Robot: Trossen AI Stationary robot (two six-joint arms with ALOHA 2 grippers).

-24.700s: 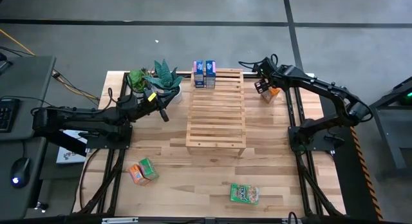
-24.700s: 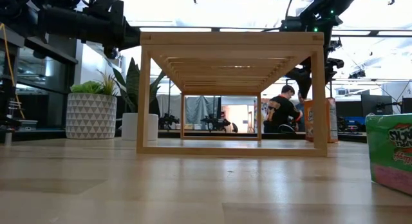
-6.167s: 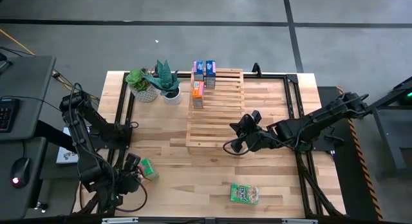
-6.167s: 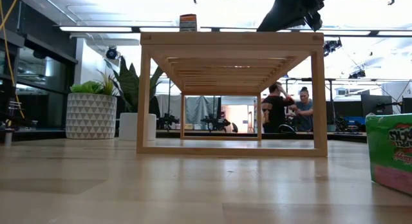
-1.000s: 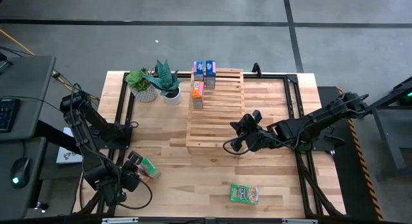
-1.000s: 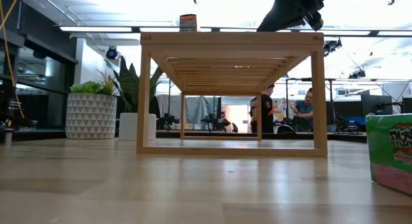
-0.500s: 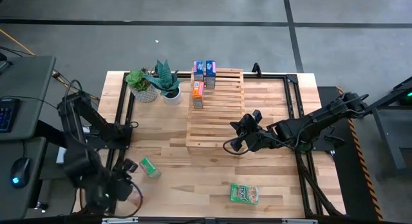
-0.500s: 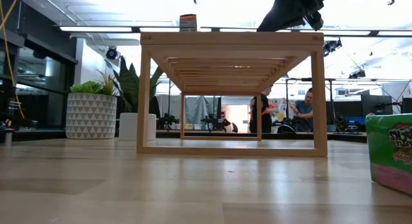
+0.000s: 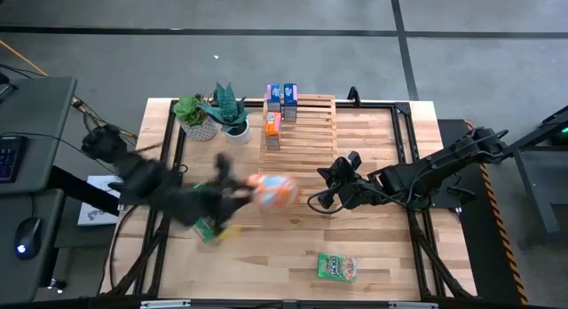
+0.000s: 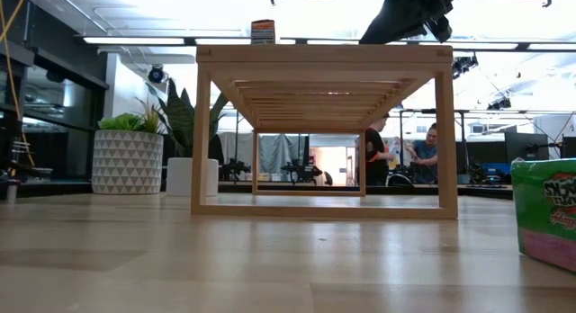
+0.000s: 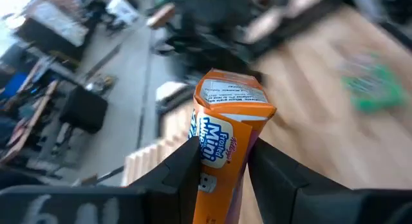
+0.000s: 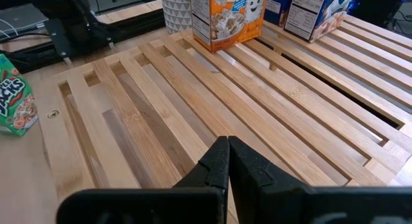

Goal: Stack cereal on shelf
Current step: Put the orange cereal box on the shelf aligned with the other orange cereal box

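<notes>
My left gripper [image 9: 251,194] carries an orange cereal box [image 9: 275,192] in the air, just off the shelf's near left corner; it shows blurred in the high view. The shelf [image 9: 297,154] is a light-wood slatted rack. Two blue boxes [image 9: 282,100] and one orange box [image 9: 272,130] stand on its far end. One green box [image 9: 206,229] lies on the table at near left, another [image 9: 337,267] near the front edge. My right gripper [image 9: 319,201] is shut and holds nothing, above the shelf's near right corner. My left gripper pinches the orange cereal box [image 11: 225,140] between its two fingers [image 11: 187,169], one on each of two opposite sides [image 11: 205,161]. The box's sealed end [image 11: 232,95] sticks out past the fingertips. The box is lifted clear of the table and the shelf.
Two potted plants [image 9: 213,114] stand at the far left beside the shelf. Bare tabletop lies to the right of the shelf [image 9: 382,140]. People stand in the room behind the table [image 10: 396,156].
My left gripper has risen from the table's near left corner with the orange box. It has swung fast toward the shelf and tipped from pointing down to a slant, still angled downward. The green box that lay beside the orange one stays on the table.
</notes>
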